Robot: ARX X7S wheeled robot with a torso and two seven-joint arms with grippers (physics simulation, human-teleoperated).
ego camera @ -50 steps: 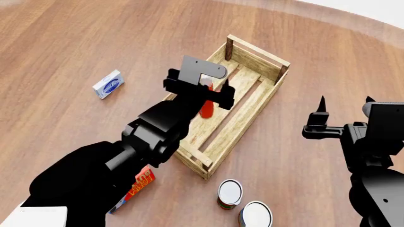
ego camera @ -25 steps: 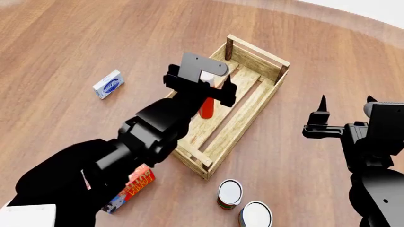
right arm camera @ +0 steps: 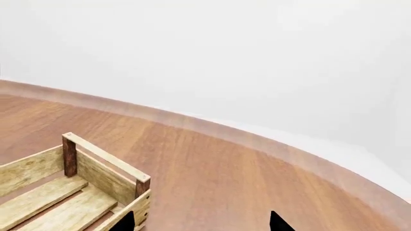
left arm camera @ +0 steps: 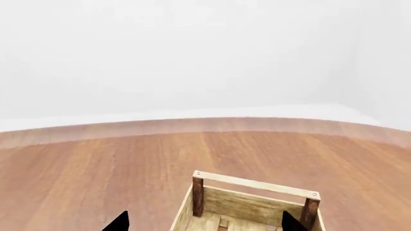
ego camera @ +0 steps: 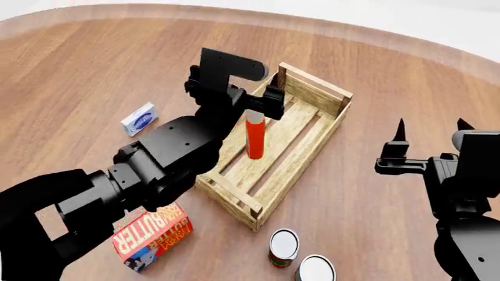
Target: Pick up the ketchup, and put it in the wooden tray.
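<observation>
The ketchup (ego camera: 254,139), a red-orange bottle with a white cap, stands upright on the slatted base of the wooden tray (ego camera: 317,89), near its left wall. My left gripper (ego camera: 238,98) is open just above the cap and holds nothing. In the left wrist view its gripper (left arm camera: 205,224) shows two fingertips spread wide over the tray's far end (left arm camera: 257,185); the ketchup is hidden there. My right gripper (ego camera: 431,126) is open and empty, right of the tray. The right wrist view shows its gripper (right arm camera: 200,222) beside a tray corner (right arm camera: 103,166).
A red-and-yellow butter box (ego camera: 152,234) lies front left of the tray. A small blue-and-white box (ego camera: 140,118) lies to the left. Two tin cans (ego camera: 283,246) (ego camera: 315,269) stand by the tray's near corner. The round table's edge curves along the back.
The left gripper was open around the ketchup in the tray. It has stayed open and risen, and the ketchup now stands free in the tray. The head view has shifted.
</observation>
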